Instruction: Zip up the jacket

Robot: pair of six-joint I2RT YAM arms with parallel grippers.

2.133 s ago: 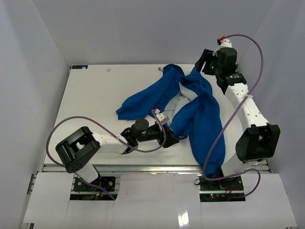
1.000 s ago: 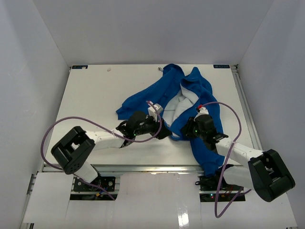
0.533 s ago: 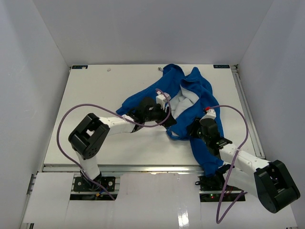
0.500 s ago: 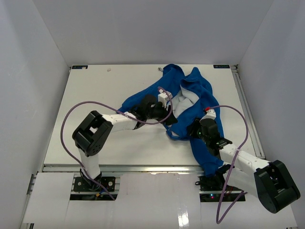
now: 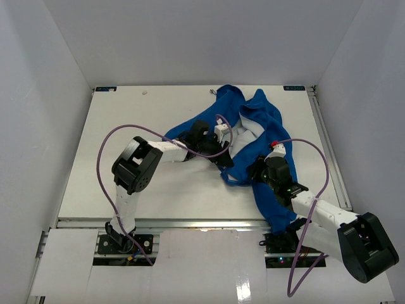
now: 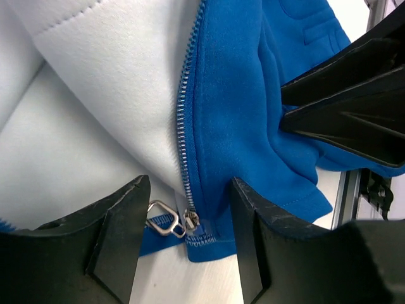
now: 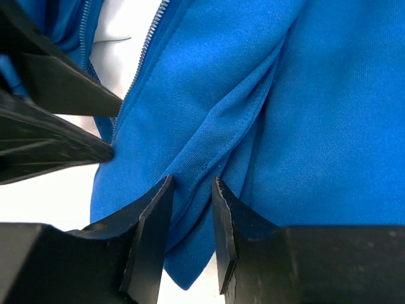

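While right fingers pinch a jacket fold, left fingers gape wide astride the zipper pull beside them.

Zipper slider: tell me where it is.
The zipper slider sits low-centre in the left wrist view, at the jacket's bottom hem, between the open fingers of the left tool.

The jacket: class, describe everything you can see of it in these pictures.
The jacket is royal-blue soft fabric with white lining, lying crumpled and open on the table, sleeves sprawled. Its metal zipper is unzipped, the pull at the hem. The open left gripper straddles that end; the right gripper pinches a blue fold nearby.
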